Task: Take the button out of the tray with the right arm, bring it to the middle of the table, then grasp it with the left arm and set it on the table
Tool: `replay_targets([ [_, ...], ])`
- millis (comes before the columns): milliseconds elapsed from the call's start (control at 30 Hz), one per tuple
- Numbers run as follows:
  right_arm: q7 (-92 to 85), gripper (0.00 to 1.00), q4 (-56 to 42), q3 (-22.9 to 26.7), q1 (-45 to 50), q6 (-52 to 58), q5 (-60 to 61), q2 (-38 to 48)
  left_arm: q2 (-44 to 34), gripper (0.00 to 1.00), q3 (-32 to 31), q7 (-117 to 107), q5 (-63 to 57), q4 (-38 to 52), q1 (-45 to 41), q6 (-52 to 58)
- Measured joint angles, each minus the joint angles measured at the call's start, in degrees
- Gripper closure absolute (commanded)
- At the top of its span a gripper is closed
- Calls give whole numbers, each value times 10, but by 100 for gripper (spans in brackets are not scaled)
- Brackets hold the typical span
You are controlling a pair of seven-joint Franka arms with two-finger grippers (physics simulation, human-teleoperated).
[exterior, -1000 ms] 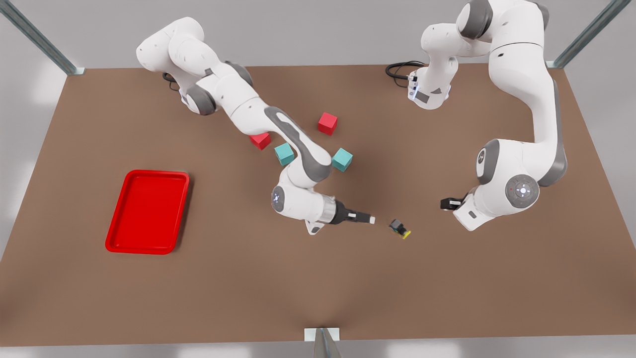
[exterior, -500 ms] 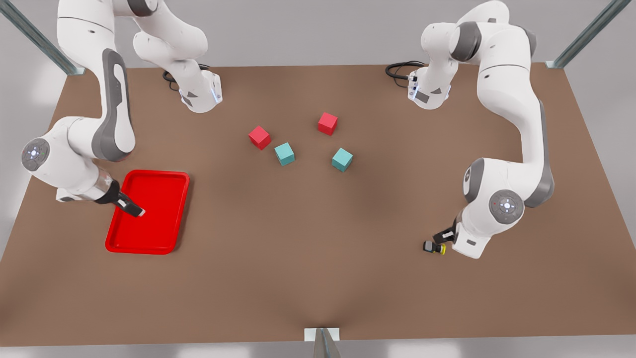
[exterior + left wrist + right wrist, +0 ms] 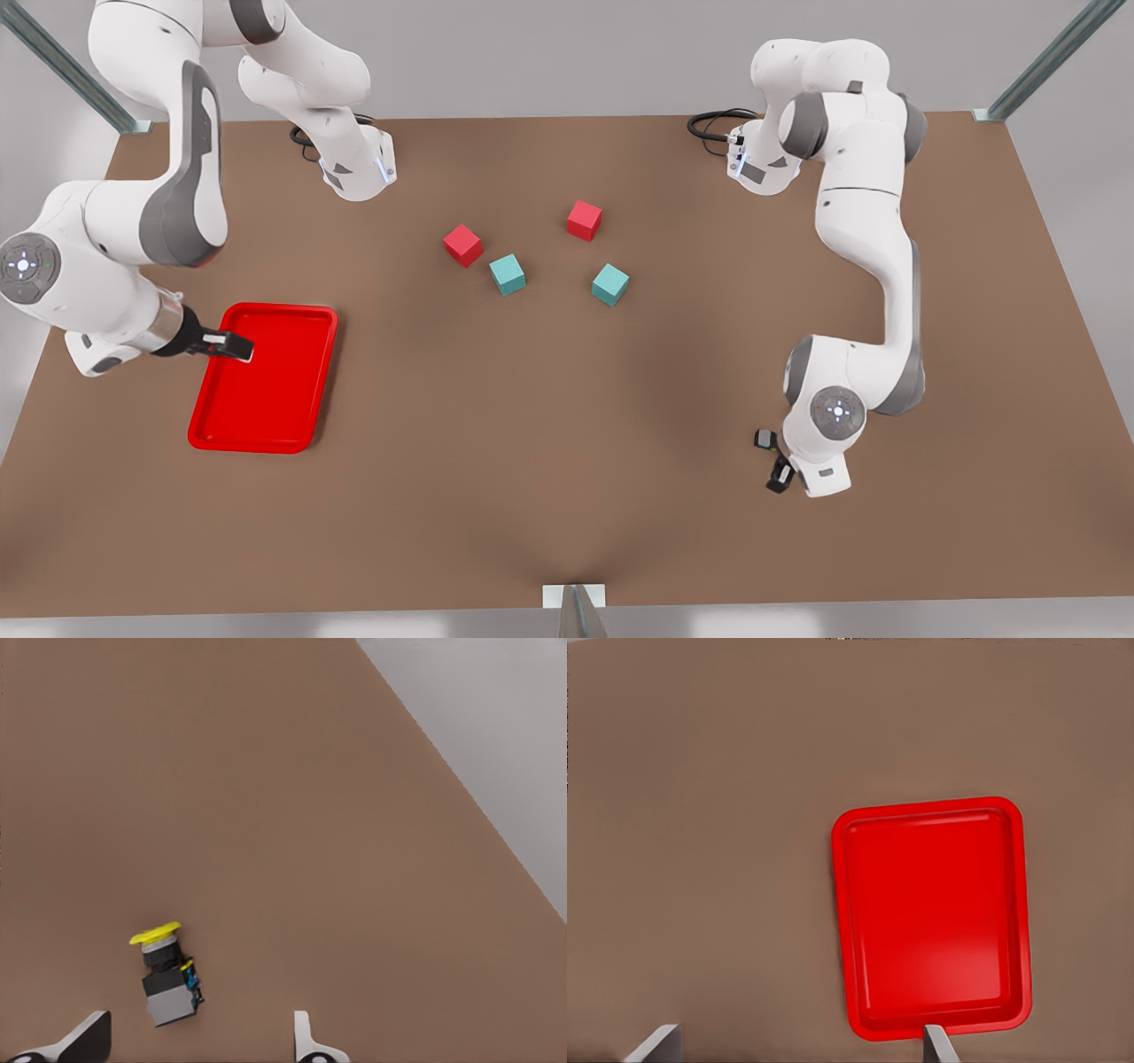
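The button lies on its side on the brown table, yellow cap at one end and dark boxy base at the other. In the front view only its dark base shows, at the front view's right, beside the left arm's wrist. My left gripper is open just above the table, with the button close to one finger and held by neither. That gripper sits just nearer the table's front edge than the button. My right gripper is open, with nothing in it, over the left rim of the red tray; the tray has nothing in it.
Two red cubes and two teal cubes sit at the table's middle back. A black cable lies by the left arm's base. Metal posts stand at the table's back corners.
The button went from mid-table to the front view's right in the left gripper, which has let it go and swung towards the front edge. The right arm went back to the tray.
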State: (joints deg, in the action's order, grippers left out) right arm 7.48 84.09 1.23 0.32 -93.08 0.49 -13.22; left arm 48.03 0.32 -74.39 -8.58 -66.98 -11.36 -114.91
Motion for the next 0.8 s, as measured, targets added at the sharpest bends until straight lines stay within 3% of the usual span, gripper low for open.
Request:
replay_targets([
  [200, -35, 0, -24, -2, 16, 21, -4, 1, -27, 0, -11, -81, -9, -97, 0, -13],
  [800, -92, 0, -33, -5, 17, 30, -7, -1, -2, 0, -25, -171, -4, -133, 35, -90],
])
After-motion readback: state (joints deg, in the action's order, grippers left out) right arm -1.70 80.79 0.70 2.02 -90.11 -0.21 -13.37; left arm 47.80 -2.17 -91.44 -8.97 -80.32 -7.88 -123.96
